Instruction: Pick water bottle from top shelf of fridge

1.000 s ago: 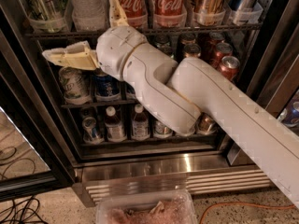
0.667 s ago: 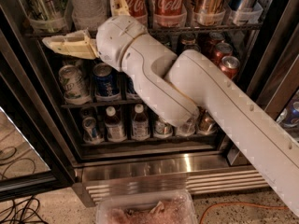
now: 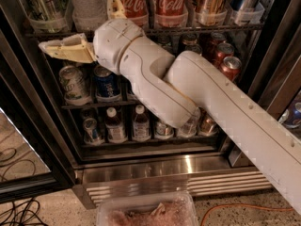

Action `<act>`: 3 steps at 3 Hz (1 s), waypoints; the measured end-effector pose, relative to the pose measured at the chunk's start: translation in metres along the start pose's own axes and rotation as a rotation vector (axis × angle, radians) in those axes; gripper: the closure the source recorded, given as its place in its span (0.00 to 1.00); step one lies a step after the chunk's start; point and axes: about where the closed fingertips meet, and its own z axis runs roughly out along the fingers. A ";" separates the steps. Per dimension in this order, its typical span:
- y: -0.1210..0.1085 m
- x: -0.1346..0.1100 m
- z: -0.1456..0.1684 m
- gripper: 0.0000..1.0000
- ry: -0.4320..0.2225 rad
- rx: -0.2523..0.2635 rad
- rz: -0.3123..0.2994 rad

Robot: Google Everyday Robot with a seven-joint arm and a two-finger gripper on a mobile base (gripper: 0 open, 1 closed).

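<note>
The water bottle, clear and ribbed, stands in a clear bin on the top shelf of the fridge, second from the left; its cap is cut off by the frame's top edge. My gripper is at the shelf's front edge, just below and in front of the bottle. One yellowish finger points left under the shelf. The other finger points up between the water bottle and a red Coca-Cola bottle. The fingers are spread apart and hold nothing. My white arm crosses the middle racks.
A second Coca-Cola bottle and cans fill the top shelf to the right; green cans stand at its left. Lower racks hold cans and small bottles. The glass door stands open at left. A plastic tub and cables lie on the floor.
My gripper has moved only slightly at the top shelf's front edge, and the upper finger still reaches beside the water bottle.
</note>
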 end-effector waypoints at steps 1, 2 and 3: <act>0.021 0.011 0.006 0.00 0.025 -0.057 0.055; 0.021 0.011 0.006 0.00 0.025 -0.057 0.055; 0.014 0.006 0.010 0.00 0.002 -0.046 0.038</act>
